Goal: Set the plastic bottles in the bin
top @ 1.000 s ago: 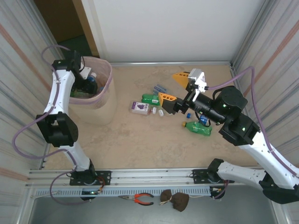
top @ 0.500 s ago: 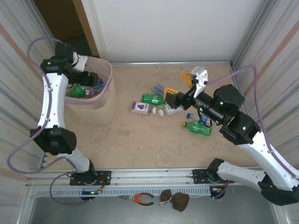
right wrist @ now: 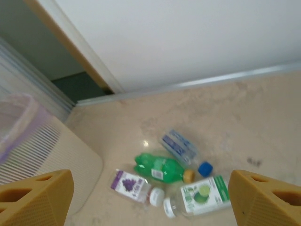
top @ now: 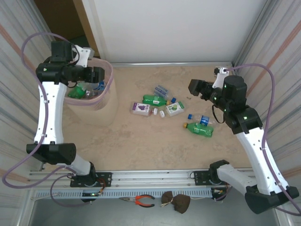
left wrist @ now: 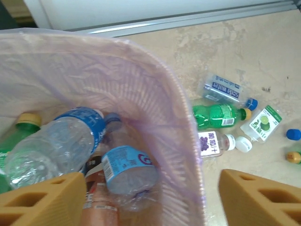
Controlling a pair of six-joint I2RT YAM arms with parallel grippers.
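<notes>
Nearest: a crushed green plastic bottle (top: 198, 128) lies on the beige bench (top: 141, 146). Beyond it, five more crushed bottles (top: 154, 100) cluster mid-bench. The tall pale pink translucent bin (top: 106, 104), far left, holds several. Left claw (left wrist: 150, 197) is spread and empty over the bin; right claw (right wrist: 150, 197) is spread and empty. Judged: six to go.

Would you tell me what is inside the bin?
A dark-blue-labelled clear bottle, a pale-blue-labelled one, a green bottle and a brownish one lie in the bin; anything beneath them is covered.
</notes>
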